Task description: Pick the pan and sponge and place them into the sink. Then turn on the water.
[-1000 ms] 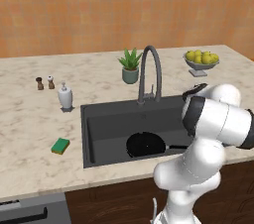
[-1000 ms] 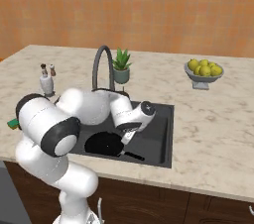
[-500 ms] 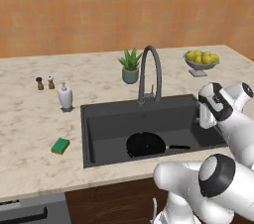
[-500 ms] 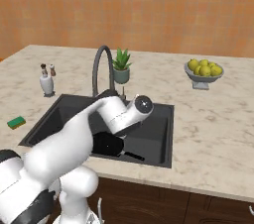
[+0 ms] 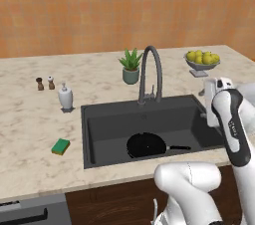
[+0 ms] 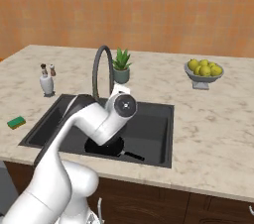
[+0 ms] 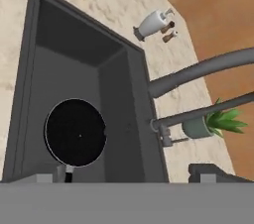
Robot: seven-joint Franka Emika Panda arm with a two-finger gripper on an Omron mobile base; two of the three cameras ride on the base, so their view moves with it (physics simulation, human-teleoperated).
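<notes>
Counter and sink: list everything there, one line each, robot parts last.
pan: 1, black, lying in the sink, handle towards the right in the left base view
sink: 1, matte black, set into the counter
tap: 1, dark grey gooseneck, behind the sink
sponge: 1, green over yellow, on the counter left of the sink
soap dispenser: 1, white, counter behind the sink's left corner
shakers: 2, dark, the right one with a pale top, beside the dispenser
plant: 1, green in a grey-green pot, beside the tap
fruit bowl: 1, grey, holding yellow-green fruit, right end of counter
counter: 1, beige marble
arm: 1, white, raised over the sink
</notes>
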